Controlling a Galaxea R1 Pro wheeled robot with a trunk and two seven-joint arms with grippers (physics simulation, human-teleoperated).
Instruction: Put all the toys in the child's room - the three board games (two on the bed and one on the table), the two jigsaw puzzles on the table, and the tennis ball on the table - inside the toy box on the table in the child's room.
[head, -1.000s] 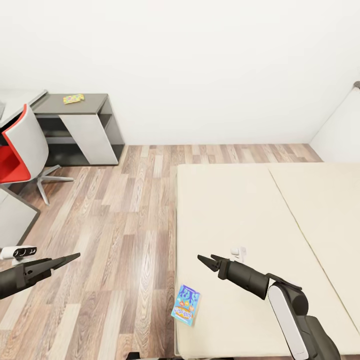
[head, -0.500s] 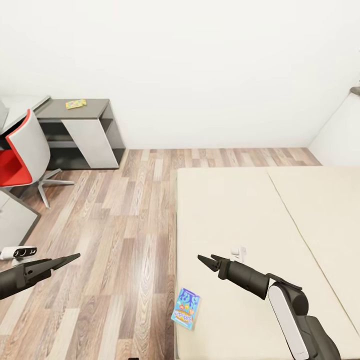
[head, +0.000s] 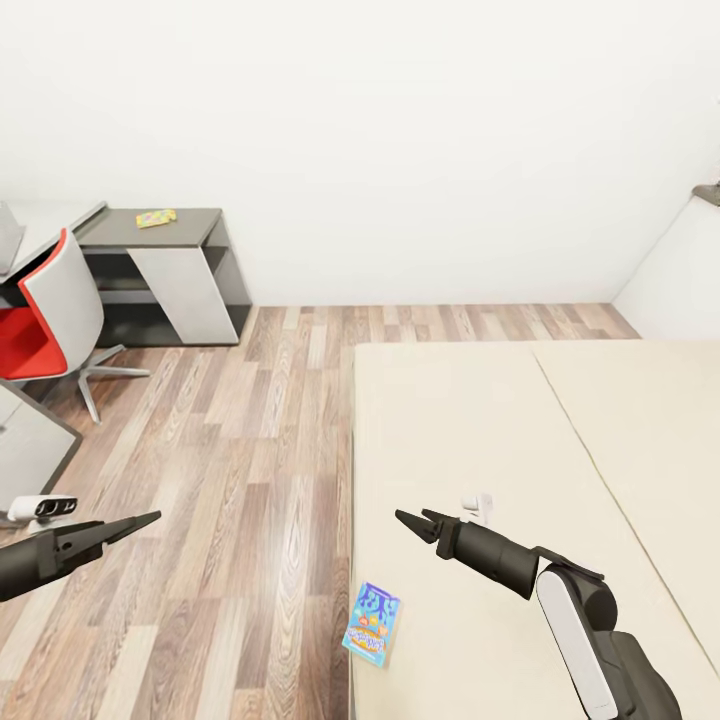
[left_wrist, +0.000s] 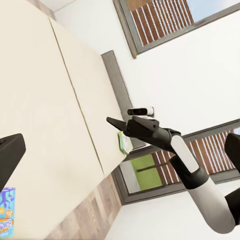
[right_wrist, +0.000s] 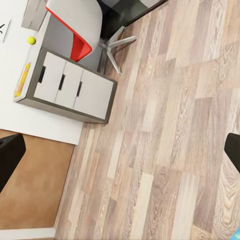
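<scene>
A blue board game (head: 371, 624) leans at the near left edge of the cream bed (head: 480, 420). It also shows as the board game (left_wrist: 5, 220) in the left wrist view. My right gripper (head: 413, 520) hovers open over the mattress, apart from the game, and the left wrist view catches the right gripper (left_wrist: 111, 120) from the side. Out over the floor, my left gripper (head: 140, 520) is open and holds nothing. One jigsaw puzzle (head: 156, 217) lies on the table's dark part (head: 195, 225). The tennis ball (right_wrist: 31, 40) rests on the pale table top (right_wrist: 12, 55) near the grey toy box (right_wrist: 36, 11).
A red and grey swivel chair (head: 45, 310) stands by the table, before white drawer fronts (right_wrist: 75, 90). Wood-plank floor (head: 240, 450) runs between bed and table. A thin yellow-orange flat thing (right_wrist: 22, 80) lies at the table's edge. A pale green flat thing (left_wrist: 122, 142) sits near the grey headboard (left_wrist: 112, 75).
The whole picture has slid slightly downward, so the camera moved. Both arms keep the same pose and the board game lies as before.
</scene>
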